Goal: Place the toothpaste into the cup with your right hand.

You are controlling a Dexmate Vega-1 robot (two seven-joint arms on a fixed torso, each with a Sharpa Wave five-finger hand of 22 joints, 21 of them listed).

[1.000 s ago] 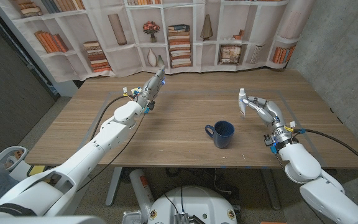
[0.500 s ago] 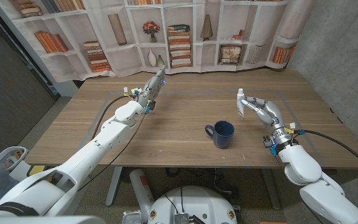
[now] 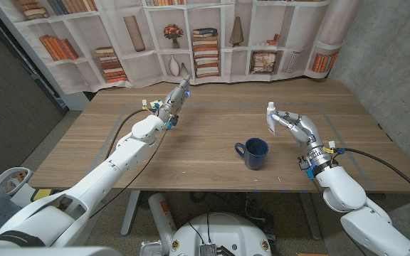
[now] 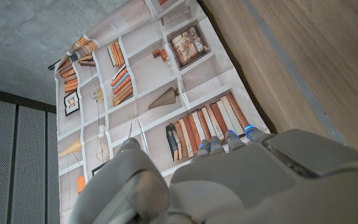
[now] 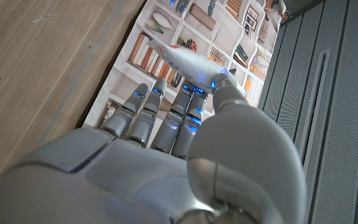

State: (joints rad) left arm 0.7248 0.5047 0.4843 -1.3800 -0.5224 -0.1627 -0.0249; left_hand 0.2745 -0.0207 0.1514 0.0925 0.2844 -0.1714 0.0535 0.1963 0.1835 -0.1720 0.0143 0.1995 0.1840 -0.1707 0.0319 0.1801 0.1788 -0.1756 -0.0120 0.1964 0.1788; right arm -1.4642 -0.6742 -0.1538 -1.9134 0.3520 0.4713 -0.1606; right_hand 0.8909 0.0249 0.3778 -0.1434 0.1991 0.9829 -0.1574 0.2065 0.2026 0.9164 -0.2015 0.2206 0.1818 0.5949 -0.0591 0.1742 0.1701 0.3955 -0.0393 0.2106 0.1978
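A white toothpaste tube (image 3: 271, 116) stands upright, cap up, in my right hand (image 3: 296, 127), which grips it above the table's right side. In the right wrist view the tube (image 5: 182, 61) pokes out past the fingertips (image 5: 143, 94). A dark blue cup (image 3: 254, 153) with its handle toward picture left stands on the table, in front of and to the left of the tube. My left hand (image 3: 176, 97) is raised over the far left of the table with fingers extended and nothing in it; its back (image 4: 241, 180) shows in the left wrist view.
The wooden table (image 3: 205, 142) has pale tape lines on it. A curtain printed with bookshelves (image 3: 191, 35) hangs behind its far edge. A grey concrete wall (image 3: 397, 64) stands to the right.
My right hand has carried the toothpaste a little to the left, closer to the cup. The left arm has not moved.
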